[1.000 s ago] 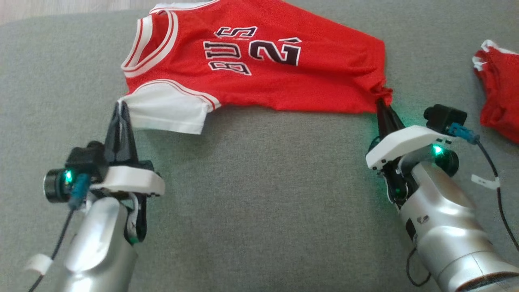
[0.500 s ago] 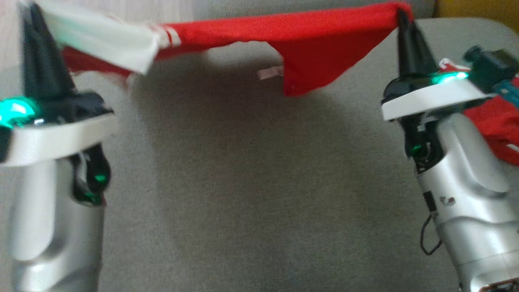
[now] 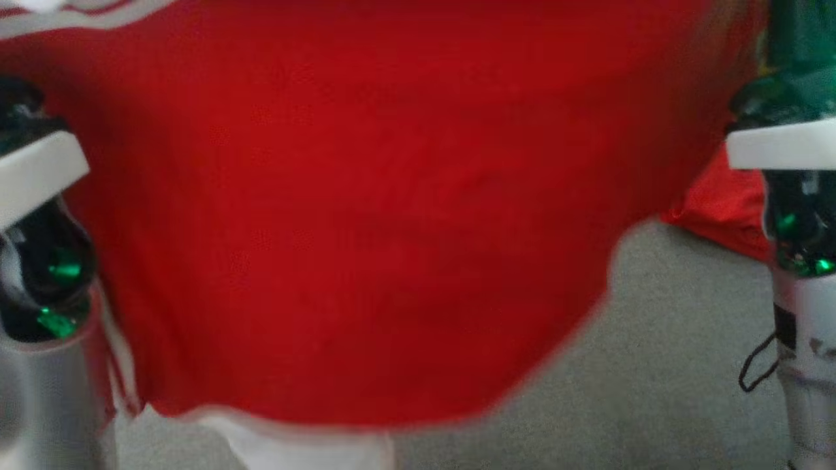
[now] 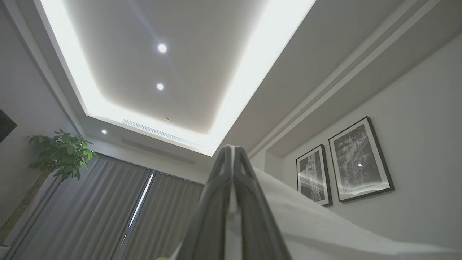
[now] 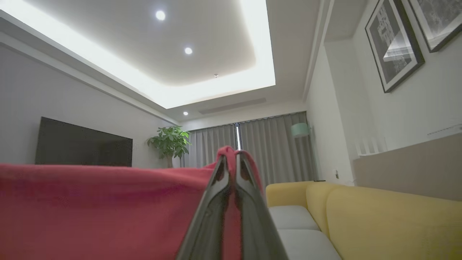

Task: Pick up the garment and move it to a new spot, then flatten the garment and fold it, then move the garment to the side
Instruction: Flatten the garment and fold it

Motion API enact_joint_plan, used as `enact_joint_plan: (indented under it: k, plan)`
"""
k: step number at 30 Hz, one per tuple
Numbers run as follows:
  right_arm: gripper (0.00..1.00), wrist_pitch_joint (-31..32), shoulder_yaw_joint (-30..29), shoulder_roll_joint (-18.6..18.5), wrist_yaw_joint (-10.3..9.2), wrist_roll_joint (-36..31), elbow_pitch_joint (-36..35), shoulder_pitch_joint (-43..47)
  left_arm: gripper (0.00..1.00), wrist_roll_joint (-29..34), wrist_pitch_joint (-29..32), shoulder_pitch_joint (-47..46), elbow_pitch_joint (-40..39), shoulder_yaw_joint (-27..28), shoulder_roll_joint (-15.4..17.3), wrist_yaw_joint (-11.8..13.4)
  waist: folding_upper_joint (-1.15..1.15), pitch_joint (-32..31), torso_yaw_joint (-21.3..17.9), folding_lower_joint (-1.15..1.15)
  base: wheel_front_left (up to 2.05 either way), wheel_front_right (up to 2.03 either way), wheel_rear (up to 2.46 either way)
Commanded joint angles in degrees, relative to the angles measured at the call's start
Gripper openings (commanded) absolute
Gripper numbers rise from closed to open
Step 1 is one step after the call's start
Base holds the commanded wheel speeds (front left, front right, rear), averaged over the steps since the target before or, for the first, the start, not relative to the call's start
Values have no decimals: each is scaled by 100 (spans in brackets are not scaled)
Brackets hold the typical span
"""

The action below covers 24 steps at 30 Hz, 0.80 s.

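Garment (image 3: 366, 215) blurred, top cut off, right fingers (image 5: 216, 209) pinching red edge.

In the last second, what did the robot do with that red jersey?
It lifted the red jersey off the grey surface, where it lay flat; now it hangs spread between both arms. Unchanged: the left end effector stays shut on the white sleeve, the right end effector on a red corner. The other red garment stays at the right.
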Motion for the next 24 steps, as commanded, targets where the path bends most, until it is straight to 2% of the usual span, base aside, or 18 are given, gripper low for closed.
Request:
enact_joint_plan:
  k: [1,5,9,10,13,16,20,24]
  plan:
    - [0,372,-122,206,37,-154,-446,29,0,26,310,-389,-190,260,316,102,0,106,18,2,0,0,0]
    - [0,935,-357,418,37,-493,-635,-36,0,8,940,-670,215,138,528,141,0,501,76,2,0,0,0]
    - [0,1135,-484,534,37,-637,-189,-628,0,-49,1233,-1368,1138,-21,671,8,0,1172,164,2,0,0,0]
    - [0,1135,-484,534,37,-637,-189,-628,0,-49,1233,-1368,1138,-21,671,8,0,1172,164,2,0,0,0]
    - [0,1003,-434,449,37,-773,590,-1466,0,64,1144,-2210,2175,-129,833,-188,0,1709,212,2,0,0,0]
    - [0,645,-270,293,37,-933,1586,-2476,0,252,805,-3229,3257,-221,929,-342,0,2142,282,2,0,0,0]
    - [0,-41,-294,246,37,-1101,2823,-3691,0,458,210,-4369,4456,-298,952,-455,0,2434,385,2,0,0,0]
    - [0,-653,-228,208,37,-1287,3854,-4235,0,586,-255,-4815,5416,-439,896,-576,0,2496,503,2,0,0,0]
